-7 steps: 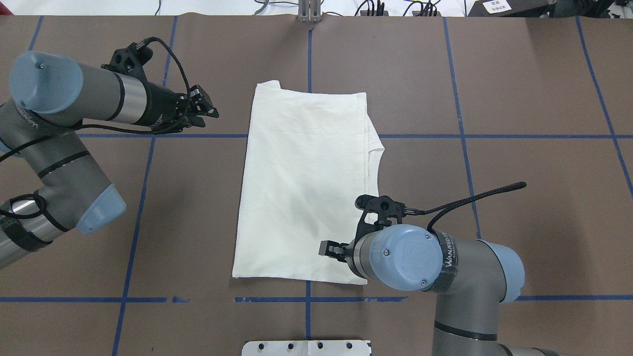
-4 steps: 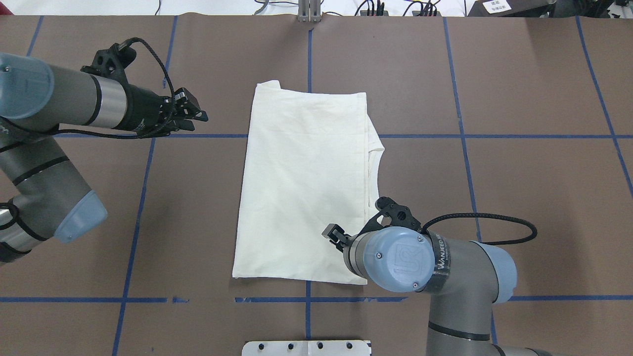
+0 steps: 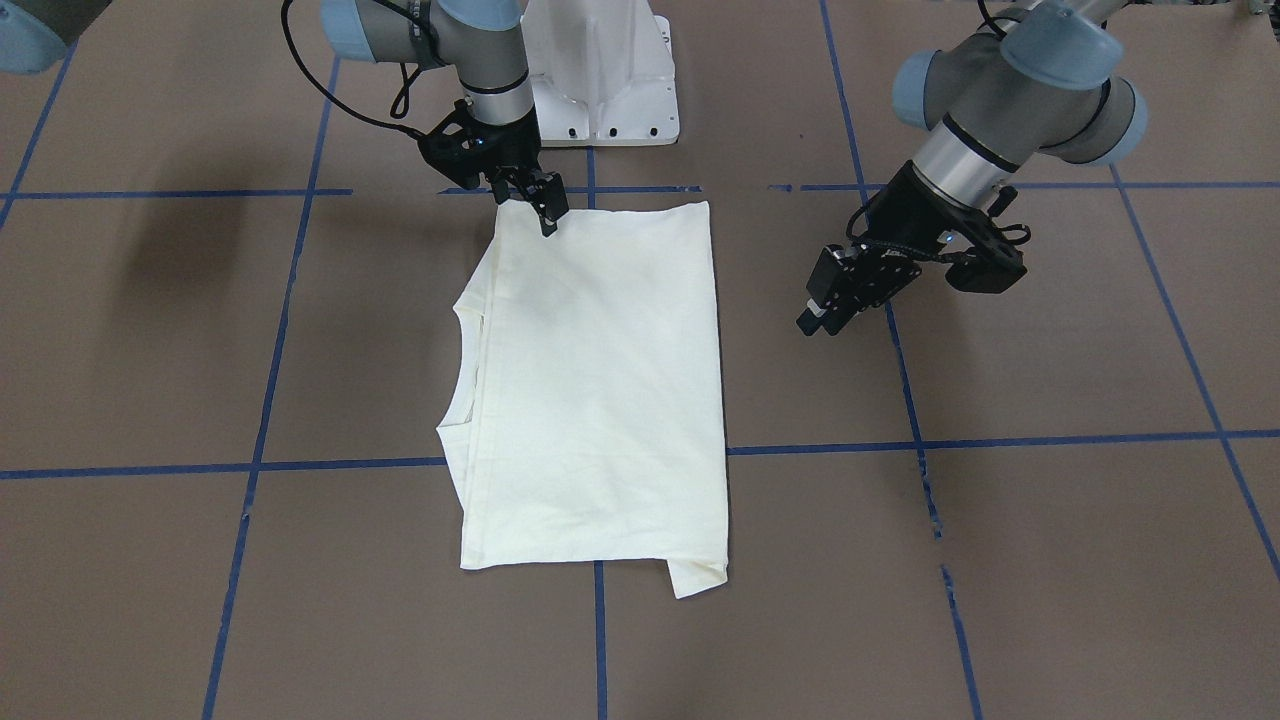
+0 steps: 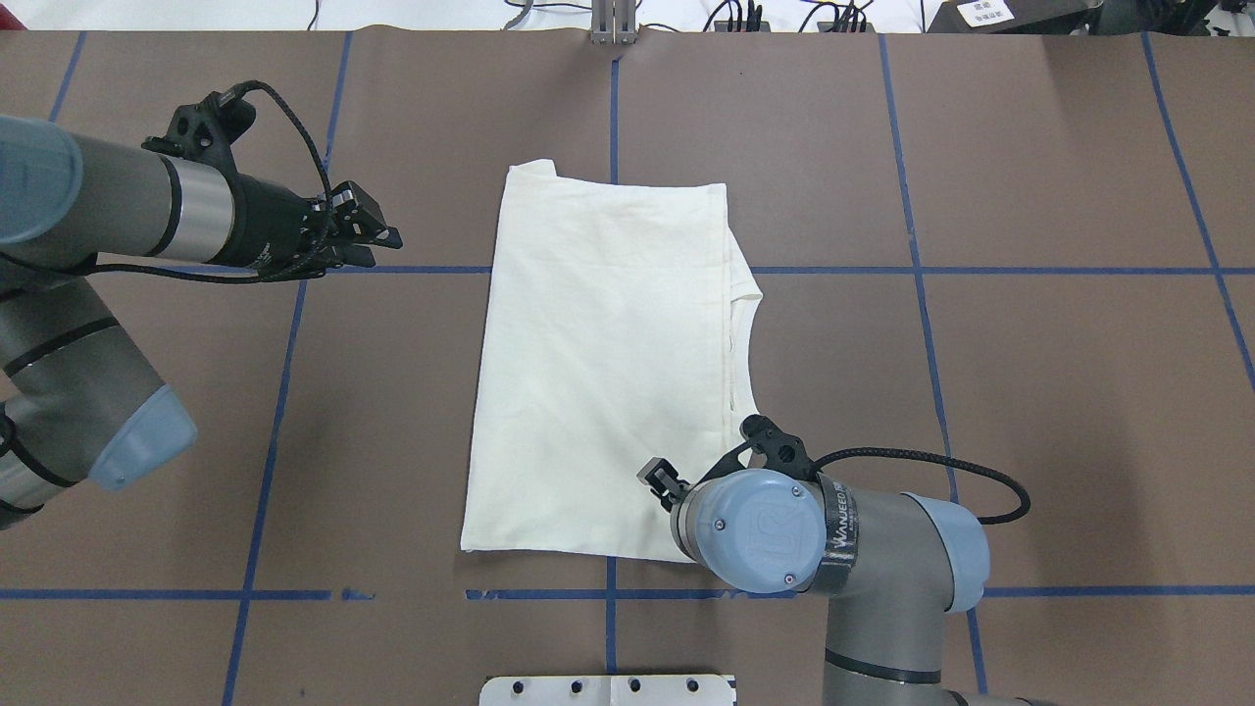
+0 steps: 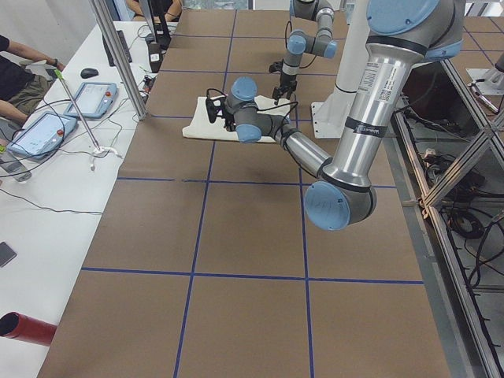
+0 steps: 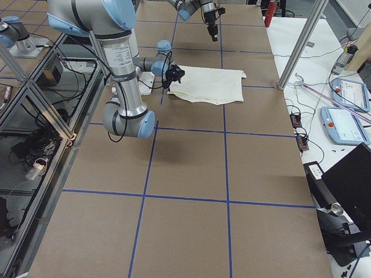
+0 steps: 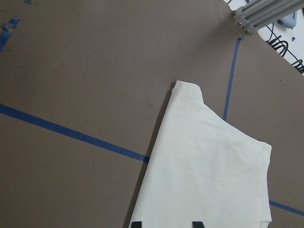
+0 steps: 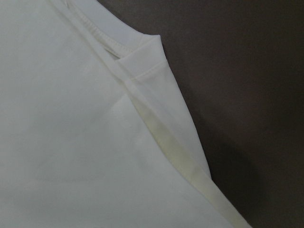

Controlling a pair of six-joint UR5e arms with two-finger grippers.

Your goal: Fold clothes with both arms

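Shirt (image 4: 608,363) lies mid-surface; right hand (image 3: 548,216) over its corner, aperture I cannot tell; left hand (image 4: 385,236) spread, empty, well apart.

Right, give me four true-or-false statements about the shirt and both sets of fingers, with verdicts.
The shirt lies folded, plain side up. True.
The left fingers grip a sleeve. False: they hang over the table, off the shirt.
The right fingers are by the shirt's corner nearest the robot, on its right. True.
The collar sits on the robot's left side. False: it is on the shirt's right edge.
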